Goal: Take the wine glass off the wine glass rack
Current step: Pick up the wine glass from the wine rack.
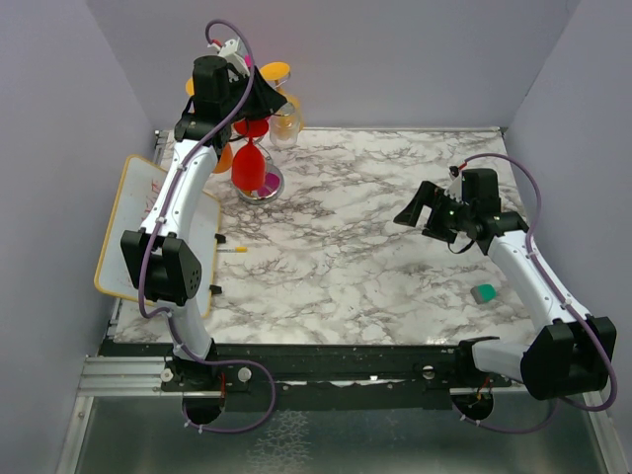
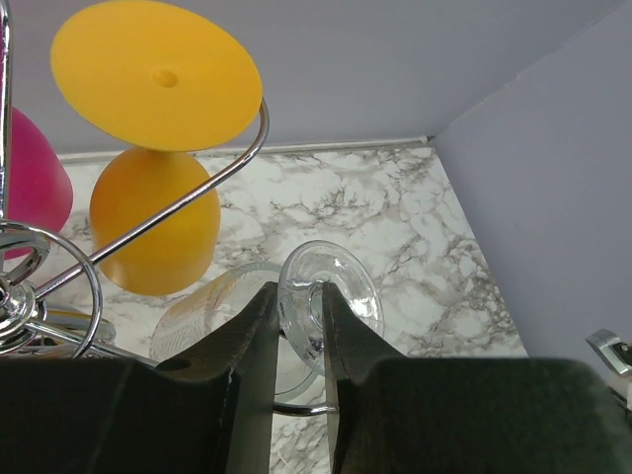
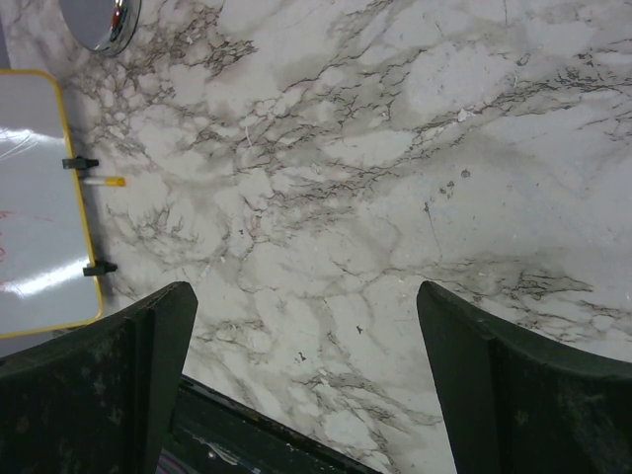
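Left tool (image 2: 299,298): jaws narrow and most likely clamped. They stand on either side of the clear wine glass (image 2: 346,276), at its stem just below the foot.

The glass hangs foot-up from a curled arm of the wine glass rack (image 2: 178,202) (bowl partly hidden behind the left finger). The orange glass (image 2: 153,222) hangs on the neighbouring arm, and a pink glass (image 2: 35,183) is at the frame edge.

The rack stands at the far left corner of the desk (image 1: 375,257). A yellow-framed whiteboard (image 1: 133,222) overhangs the left edge.

Right tool (image 3: 306,296): jaws spread wide, hanging over the right half of the desk, well apart from the rack. A small green object (image 1: 483,292) lies near the right edge.
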`<state>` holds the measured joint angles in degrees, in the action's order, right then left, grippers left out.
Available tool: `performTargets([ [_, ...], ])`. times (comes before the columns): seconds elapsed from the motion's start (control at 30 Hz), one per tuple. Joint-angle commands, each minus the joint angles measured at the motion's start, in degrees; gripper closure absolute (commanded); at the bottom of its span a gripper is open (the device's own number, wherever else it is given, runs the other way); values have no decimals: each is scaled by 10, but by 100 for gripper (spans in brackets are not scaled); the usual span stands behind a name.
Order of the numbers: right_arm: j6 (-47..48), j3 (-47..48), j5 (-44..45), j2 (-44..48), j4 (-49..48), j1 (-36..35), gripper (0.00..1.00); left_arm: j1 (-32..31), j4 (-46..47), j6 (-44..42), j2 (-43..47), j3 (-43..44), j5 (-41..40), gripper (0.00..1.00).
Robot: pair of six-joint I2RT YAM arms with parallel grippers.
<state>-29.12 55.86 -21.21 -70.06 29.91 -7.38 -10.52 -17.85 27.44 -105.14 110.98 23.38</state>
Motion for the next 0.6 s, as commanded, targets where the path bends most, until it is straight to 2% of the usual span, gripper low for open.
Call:
performTargets([
  [0.0, -1, -2, -1, 0, 7, 4, 0, 0, -14, 7, -14, 13, 12, 100],
  [0.57, -6, -3, -8, -5, 3, 4, 0, 28, 2, 36, -3, 35, 29, 100],
])
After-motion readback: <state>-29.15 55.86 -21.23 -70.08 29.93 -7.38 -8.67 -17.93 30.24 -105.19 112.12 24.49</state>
